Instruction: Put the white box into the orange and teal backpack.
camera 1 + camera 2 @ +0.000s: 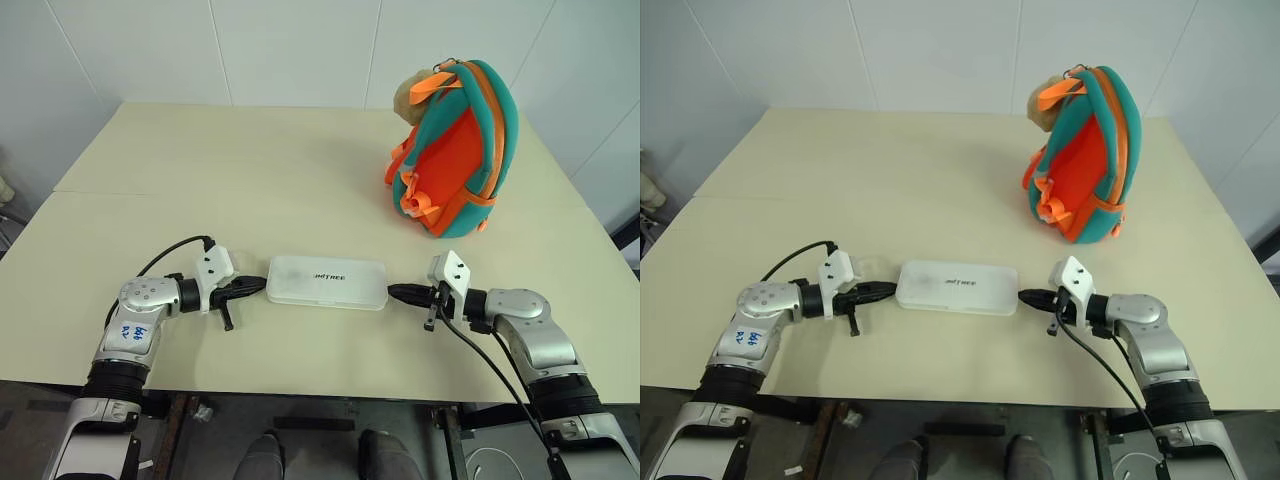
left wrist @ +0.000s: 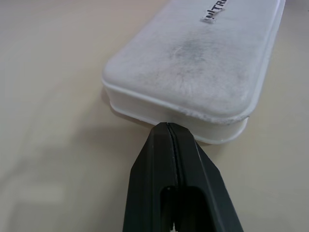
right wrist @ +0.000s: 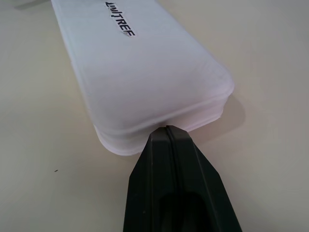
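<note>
The white box (image 1: 327, 282) lies between the left gripper (image 1: 254, 286) and right gripper (image 1: 400, 293). Both jaws are clenched, tips at its ends. The orange and teal backpack (image 1: 455, 150) stands beyond, not yet loaded.

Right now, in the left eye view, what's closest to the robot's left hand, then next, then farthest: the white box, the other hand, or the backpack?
1. White box, right at the left hand tips.
2. Right hand, at the box's other end.
3. Backpack, far back on the right.

Both arms extend forward, wrists turned inward. The left gripper (image 1: 258, 285) and the right gripper (image 1: 396, 292) point toward each other, fingers (image 2: 166, 145) pressed together.
</note>
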